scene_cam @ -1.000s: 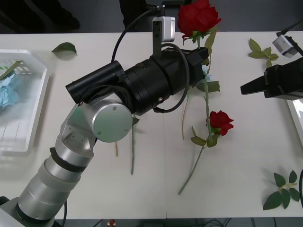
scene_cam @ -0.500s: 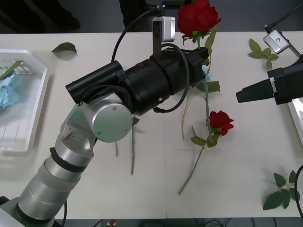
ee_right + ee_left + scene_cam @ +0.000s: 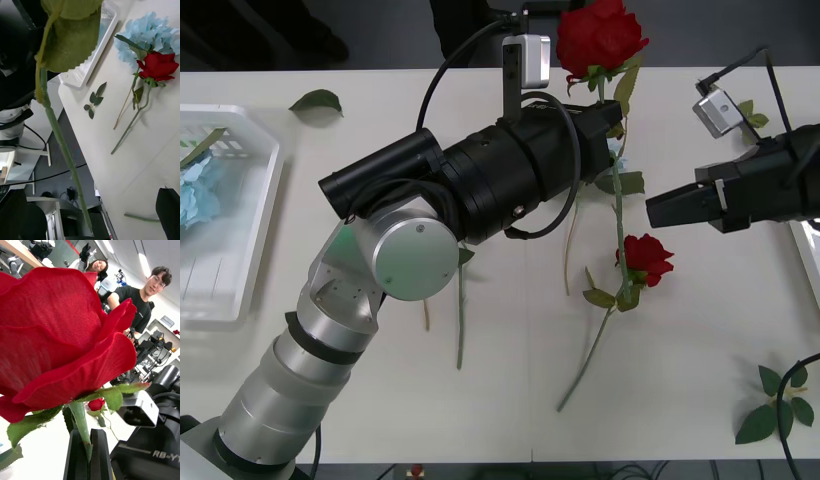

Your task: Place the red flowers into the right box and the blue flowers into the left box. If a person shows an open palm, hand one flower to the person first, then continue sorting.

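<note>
My left gripper (image 3: 608,118) is shut on the stem of a red rose (image 3: 600,35), holding it upright above the table's far side. The left wrist view has the black fingers (image 3: 77,453) pinching that stem under the big bloom (image 3: 56,345). From the right, my right gripper (image 3: 658,212) is level with the held stem and close to it. It is open, and the stem (image 3: 56,123) is just ahead of its fingertips (image 3: 168,213). A second red rose (image 3: 645,257) (image 3: 157,65) lies on the table beside a blue flower (image 3: 150,32). Another blue flower (image 3: 195,195) lies in the left box (image 3: 240,290).
The right box's edge (image 3: 810,250) shows at the far right. Loose leaf sprigs lie at the back left (image 3: 315,100), back right (image 3: 750,112) and front right (image 3: 780,405). A white tray (image 3: 90,56) and a small sprig (image 3: 93,101) lie beyond the flowers.
My right gripper has moved left across the table toward the held rose's stem. The left arm and its rose have stayed still.
</note>
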`<state>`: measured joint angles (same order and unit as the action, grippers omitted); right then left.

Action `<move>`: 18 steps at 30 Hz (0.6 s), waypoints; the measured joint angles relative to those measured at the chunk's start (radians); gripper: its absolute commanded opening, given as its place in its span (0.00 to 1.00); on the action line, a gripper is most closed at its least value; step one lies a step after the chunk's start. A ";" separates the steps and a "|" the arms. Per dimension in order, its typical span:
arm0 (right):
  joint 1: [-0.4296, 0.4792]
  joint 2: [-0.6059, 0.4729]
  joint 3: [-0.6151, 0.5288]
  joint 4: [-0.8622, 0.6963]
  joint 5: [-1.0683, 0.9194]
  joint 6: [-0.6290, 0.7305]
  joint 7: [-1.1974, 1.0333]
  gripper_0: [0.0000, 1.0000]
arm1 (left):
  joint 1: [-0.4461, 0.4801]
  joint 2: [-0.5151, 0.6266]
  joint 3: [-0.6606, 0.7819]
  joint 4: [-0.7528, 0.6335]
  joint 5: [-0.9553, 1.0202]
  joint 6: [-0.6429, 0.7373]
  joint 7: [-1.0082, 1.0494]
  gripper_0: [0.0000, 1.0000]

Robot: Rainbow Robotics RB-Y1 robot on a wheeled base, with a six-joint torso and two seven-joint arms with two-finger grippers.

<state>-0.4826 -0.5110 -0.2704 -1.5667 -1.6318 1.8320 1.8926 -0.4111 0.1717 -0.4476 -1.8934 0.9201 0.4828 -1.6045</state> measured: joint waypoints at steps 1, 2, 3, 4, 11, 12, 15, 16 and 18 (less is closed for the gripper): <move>0.000 0.000 0.011 0.000 -0.007 -0.009 0.000 1.00 | 0.000 0.000 0.000 0.000 0.000 0.000 0.000 0.00; 0.000 0.001 0.022 0.000 -0.018 -0.019 0.000 1.00 | 0.000 0.000 0.000 0.000 0.000 0.000 0.000 0.00; 0.000 0.002 0.031 0.000 -0.026 -0.027 0.000 1.00 | 0.000 0.000 0.000 0.000 0.000 0.000 0.000 0.00; 0.000 0.005 0.038 0.000 -0.030 -0.033 0.000 1.00 | 0.000 0.000 0.000 0.000 0.000 0.000 0.000 0.00; 0.000 0.050 0.046 0.000 -0.044 -0.048 0.000 0.20 | 0.000 0.000 0.000 0.000 0.000 0.000 0.000 0.00; 0.000 0.052 0.048 0.000 -0.052 -0.059 0.000 0.10 | 0.000 0.000 0.000 0.000 0.000 0.000 0.000 0.00; 0.000 0.052 0.066 0.000 -0.062 -0.075 0.000 0.00 | 0.000 0.000 0.001 0.000 0.000 0.000 0.000 0.00; 0.000 0.052 0.071 0.000 -0.062 -0.073 0.000 0.00 | 0.000 0.000 0.001 0.000 0.000 0.000 0.000 0.00; 0.000 0.052 0.079 0.000 -0.062 -0.073 0.000 0.00 | 0.000 0.000 0.001 0.000 0.000 0.000 0.000 0.00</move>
<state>-0.4825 -0.4591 -0.1917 -1.5667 -1.6938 1.7592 1.8928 -0.4111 0.1717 -0.4470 -1.8934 0.9200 0.4828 -1.6047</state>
